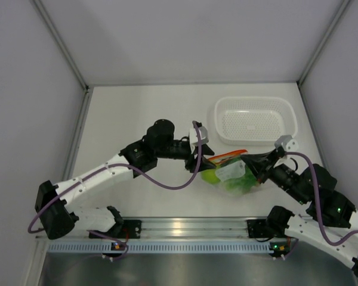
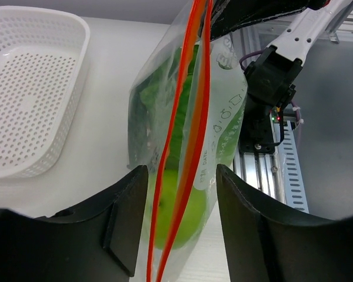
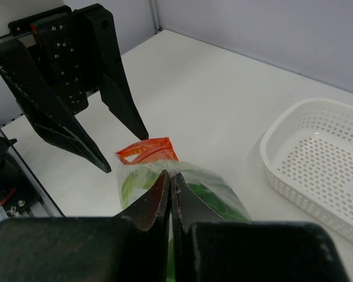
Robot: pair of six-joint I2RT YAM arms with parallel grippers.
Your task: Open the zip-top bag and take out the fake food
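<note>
Clamps zip-top bag (image 1: pixel 232 173) in right gripper (image 3: pixel 170 179), jaws closed; straddles its orange zip strip (image 3: pixel 147 150) with left gripper (image 2: pixel 181 170), jaws part open.

Clear zip-top bag (image 2: pixel 159 117) with orange-red strip (image 2: pixel 177 111); white perforated basket (image 2: pixel 70 100).

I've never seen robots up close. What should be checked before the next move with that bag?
1. Right gripper clamped on the zip-top bag: ok.
2. Left gripper open, with a finger on either side of the zip strip: ok.
3. Zip parted: cannot tell.
4. Fake food out of the bag: not ok, green pieces are inside.
5. Basket not touching the bag: ok.
</note>
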